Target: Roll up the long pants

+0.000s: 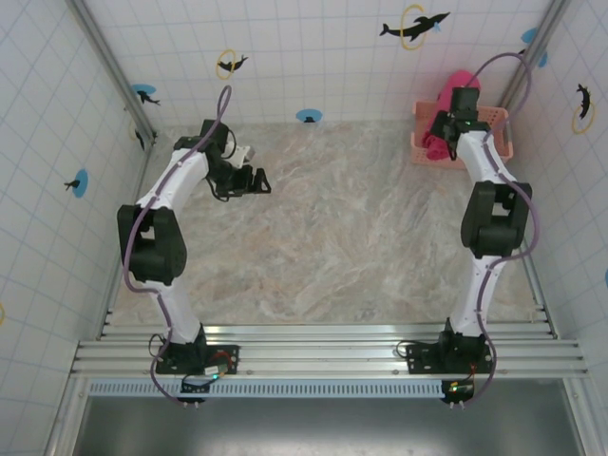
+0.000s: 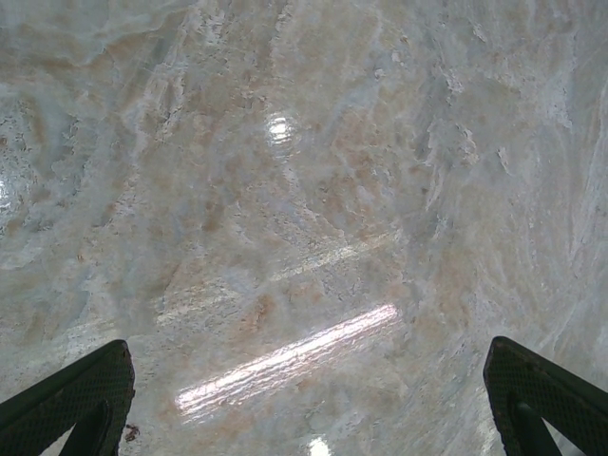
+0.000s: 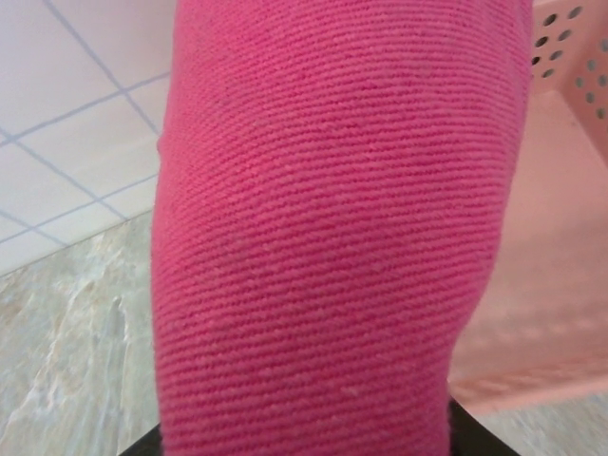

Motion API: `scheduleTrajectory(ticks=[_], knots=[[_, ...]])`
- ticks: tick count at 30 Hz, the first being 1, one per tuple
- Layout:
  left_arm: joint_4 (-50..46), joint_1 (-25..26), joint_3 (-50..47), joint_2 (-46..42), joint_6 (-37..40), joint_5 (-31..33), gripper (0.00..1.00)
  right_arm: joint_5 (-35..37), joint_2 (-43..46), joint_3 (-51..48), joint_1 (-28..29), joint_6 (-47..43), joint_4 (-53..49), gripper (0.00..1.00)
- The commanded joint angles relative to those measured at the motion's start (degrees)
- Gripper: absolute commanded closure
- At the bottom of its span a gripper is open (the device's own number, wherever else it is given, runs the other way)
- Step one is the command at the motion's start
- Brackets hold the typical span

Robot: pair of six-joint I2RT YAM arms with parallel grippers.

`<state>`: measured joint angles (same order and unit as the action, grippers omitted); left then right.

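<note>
Right gripper (image 1: pixel 444 130) sat at the counter's (image 1: pixel 332 237) far-right corner, the long pants (image 3: pixel 332 237) between its fingers by the basket (image 1: pixel 501 142). It gripped them. Left gripper (image 1: pixel 255 180) hung with jaws wide apart.

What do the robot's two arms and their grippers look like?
The left arm and right arm have white shells with black joints. A purple cable loops along each. The left gripper has black fingers with a fine cross-hatched texture.
</note>
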<state>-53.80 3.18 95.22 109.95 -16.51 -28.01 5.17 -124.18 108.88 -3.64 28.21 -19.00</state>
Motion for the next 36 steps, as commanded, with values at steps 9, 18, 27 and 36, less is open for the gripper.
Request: scheduleTrajectory(ticks=[9,18,27,36], knots=[[-2.1,0.2,0.7,3.2,1.9,-1.4,0.03,4.0,-17.8,26.5,-0.4,4.8,-5.0,0.48],[-2.7,0.0,0.1,2.0,3.8,-1.6,0.03,6.6,-11.4,18.5,-0.2,6.7,-3.0,0.03],[0.2,-3.0,-4.1,-3.9,4.5,-1.8,0.03,19.7,9.6,7.8,-1.7,0.9,-2.9,0.03],[16.4,-5.7,-15.4,-13.7,5.7,1.4,0.03,19.1,28.8,-5.0,-5.4,-4.6,-8.8,0.03]])
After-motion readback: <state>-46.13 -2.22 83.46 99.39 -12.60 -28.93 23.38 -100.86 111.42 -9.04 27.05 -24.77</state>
